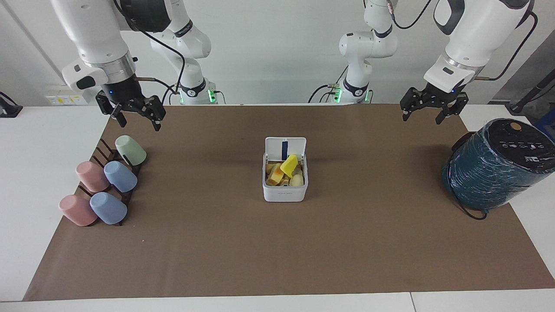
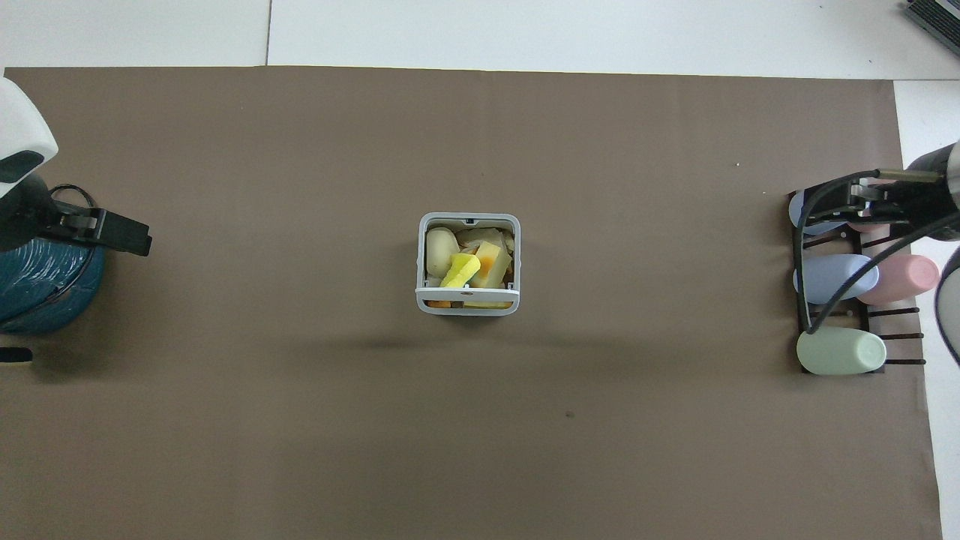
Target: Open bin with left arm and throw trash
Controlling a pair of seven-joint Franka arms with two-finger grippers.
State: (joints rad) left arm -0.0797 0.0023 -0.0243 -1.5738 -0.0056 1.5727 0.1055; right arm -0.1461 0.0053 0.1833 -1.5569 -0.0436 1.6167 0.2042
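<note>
The bin (image 1: 285,184) stands at the middle of the tabletop (image 1: 277,260) on the brown paper mat (image 1: 347,242), well apart from every edge. Its hinged lid (image 1: 285,148) is tipped up on the side nearer the robots, so the box is open. The trash lies inside it: a bright yellow scrap (image 1: 288,165) rests on top, a pale yellow wedge with an orange edge (image 2: 489,262) sits just beside it, and a cream-white lump (image 2: 440,251) fills the corner toward the left arm's end, farther from the robots.

The left hand (image 1: 427,111) hangs in the air about midway between the mat's near and far edges, toward the left arm's end of the tabletop, well apart from the bin. Its fingers are spread and hold nothing. Close by, at that end, a dark teal cylinder (image 1: 494,167) stands partly off the mat.

The right hand (image 1: 138,120) hangs about midway between the mat's near and far edges at the right arm's end, also well apart from the bin. Its fingers are spread and empty. Near it, pastel cups (image 1: 108,184) lie tilted on a dark rack (image 2: 892,352); in the overhead view the hand seems to cover the cups farthest from the robots, though the facing view shows it raised clear of them.
</note>
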